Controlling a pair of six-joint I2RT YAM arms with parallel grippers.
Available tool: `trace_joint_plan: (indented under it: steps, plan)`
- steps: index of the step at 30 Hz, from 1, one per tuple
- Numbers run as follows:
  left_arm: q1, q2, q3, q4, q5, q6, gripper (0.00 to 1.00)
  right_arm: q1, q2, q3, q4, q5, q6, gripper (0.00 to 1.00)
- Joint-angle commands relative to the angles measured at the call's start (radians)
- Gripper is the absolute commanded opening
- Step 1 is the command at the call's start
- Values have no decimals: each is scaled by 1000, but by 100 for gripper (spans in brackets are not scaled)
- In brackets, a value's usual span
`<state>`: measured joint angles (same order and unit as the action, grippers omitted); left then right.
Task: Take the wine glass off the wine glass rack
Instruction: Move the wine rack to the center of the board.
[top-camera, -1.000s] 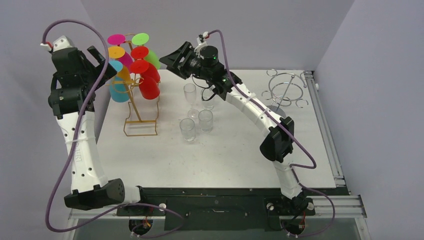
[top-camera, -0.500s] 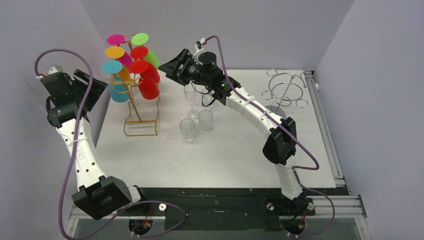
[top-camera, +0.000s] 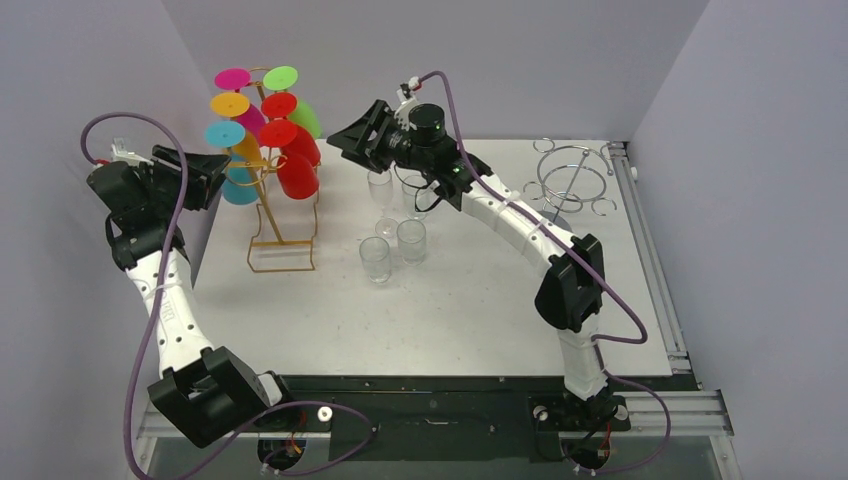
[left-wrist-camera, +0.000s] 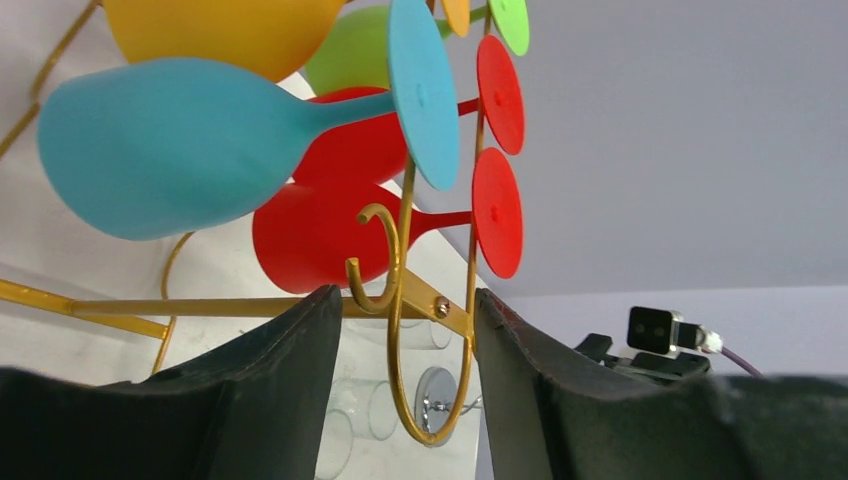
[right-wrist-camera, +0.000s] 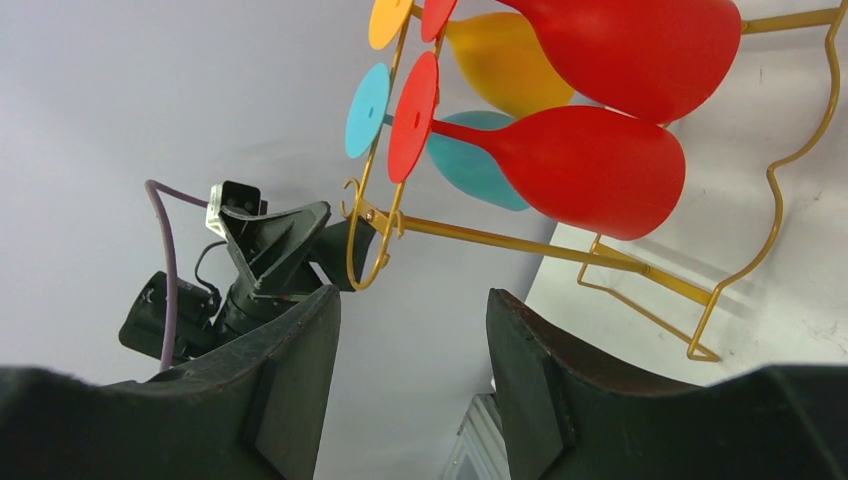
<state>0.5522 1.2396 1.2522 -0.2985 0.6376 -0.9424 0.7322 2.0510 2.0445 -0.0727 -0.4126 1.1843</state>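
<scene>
The blue wine glass (top-camera: 238, 187) hangs by its foot on the gold wine glass rack (top-camera: 281, 269); the left gripper (top-camera: 215, 168), jaws apart, has the rack's front loop between its fingers, about to grip it; the right gripper (top-camera: 341, 140) hovers opposite, likewise spread.

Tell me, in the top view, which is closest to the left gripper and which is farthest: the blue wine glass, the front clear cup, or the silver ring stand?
From the left gripper:
1. blue wine glass, hanging on the rack right beside it
2. front clear cup, mid-table
3. silver ring stand, far right corner
</scene>
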Motion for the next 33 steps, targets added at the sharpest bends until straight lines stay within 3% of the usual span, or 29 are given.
trace_joint_plan:
  steps: [1, 15, 24, 33]
  plan:
    - [8, -22, -13, 166, 91, -88, 44, -4, -68, -16, 59, -25, -23, 51]
    - [-12, -42, -95, 205, 66, -155, 22, -28, -115, -106, 107, -25, -17, 51]
    - [-58, -84, -151, 249, -2, -252, 0, -33, -144, -135, 103, -14, -27, 51]
    - [-85, -135, -178, 266, -71, -376, 0, -36, -166, -151, 85, -2, -39, 50]
